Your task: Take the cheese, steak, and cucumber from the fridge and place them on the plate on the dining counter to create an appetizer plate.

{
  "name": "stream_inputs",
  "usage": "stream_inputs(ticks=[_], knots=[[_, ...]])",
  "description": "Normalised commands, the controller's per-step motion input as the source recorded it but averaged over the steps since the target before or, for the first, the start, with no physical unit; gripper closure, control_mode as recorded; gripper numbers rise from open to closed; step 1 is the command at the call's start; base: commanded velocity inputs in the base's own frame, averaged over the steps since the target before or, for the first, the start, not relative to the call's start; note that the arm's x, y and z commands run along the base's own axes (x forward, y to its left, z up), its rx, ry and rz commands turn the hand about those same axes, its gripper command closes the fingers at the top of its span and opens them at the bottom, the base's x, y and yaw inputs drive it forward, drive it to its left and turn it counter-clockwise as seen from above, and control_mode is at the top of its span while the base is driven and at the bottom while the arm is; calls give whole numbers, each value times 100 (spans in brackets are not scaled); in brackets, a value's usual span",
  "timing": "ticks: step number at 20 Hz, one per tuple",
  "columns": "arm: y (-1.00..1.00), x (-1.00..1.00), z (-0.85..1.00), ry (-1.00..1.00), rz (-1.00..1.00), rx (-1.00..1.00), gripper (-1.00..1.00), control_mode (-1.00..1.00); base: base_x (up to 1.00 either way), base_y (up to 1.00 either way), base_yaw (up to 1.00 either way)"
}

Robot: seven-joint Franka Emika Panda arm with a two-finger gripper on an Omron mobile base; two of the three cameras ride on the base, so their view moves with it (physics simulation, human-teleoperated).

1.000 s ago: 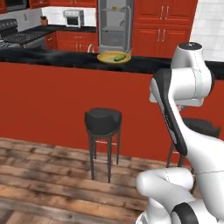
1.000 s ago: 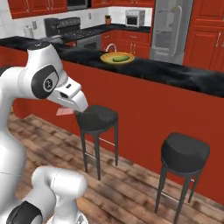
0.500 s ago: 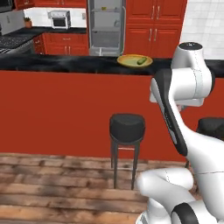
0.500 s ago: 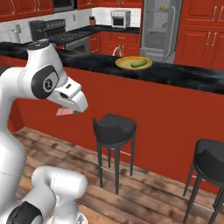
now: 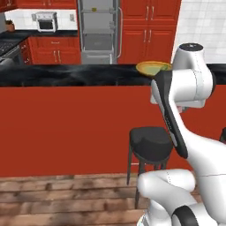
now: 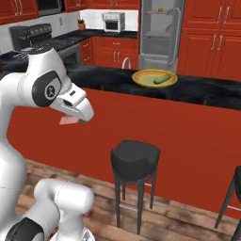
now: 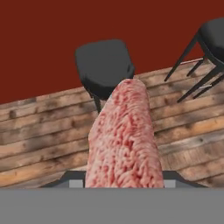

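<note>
- Steak, a flat pinkish-red slab with paler marbling (image 7: 124, 135), sits gripped in the hand and juts away from the camera in the hand view, over the wooden plank floor (image 7: 39, 131).
- Hand (image 6: 70, 120) is clamped on the steak; in the right base view a small pink edge of it shows just under the white wrist, well below table height.
- Round shallow plate with yellow rim and pale greenish centre (image 6: 141, 78) rests on the long table with glossy black marbled top and plain red front (image 6: 197, 92).
- Small dark green rounded cucumber (image 6: 161, 79) lies on the plate, toward its right side in the right base view.
- In the left base view the plate (image 5: 148, 68) is partly covered by the white arm; the table (image 5: 66, 75) spans the frame.
- Tall grey stainless-steel fridge (image 5: 98, 31) stands behind the table among red cabinets; it shows grey inner shelves, so its door appears open.
- Black round-seated stool (image 6: 135, 160) stands on the floor against the red front panel, below the plate; a second black stool (image 7: 214, 35) is near it in the hand view.
- Small silver toaster oven (image 6: 114, 22) sits on the far black worktop, left of the fridge.
</note>
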Motion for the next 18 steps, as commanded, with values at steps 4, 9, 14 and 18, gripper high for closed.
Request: stream_inputs(ticks=[4, 9, 14, 18], knots=[[0, 0, 0, 0, 0, 0, 100, 100, 95, 28, -25], [0, 0, 0, 0, 0, 0, 100, 100, 100, 7, -23], [0, 0, 0, 0, 0, 0, 100, 100, 90, 1, -19], [0, 33, 12, 0, -4, 0, 100, -100, 34, 3, -7]])
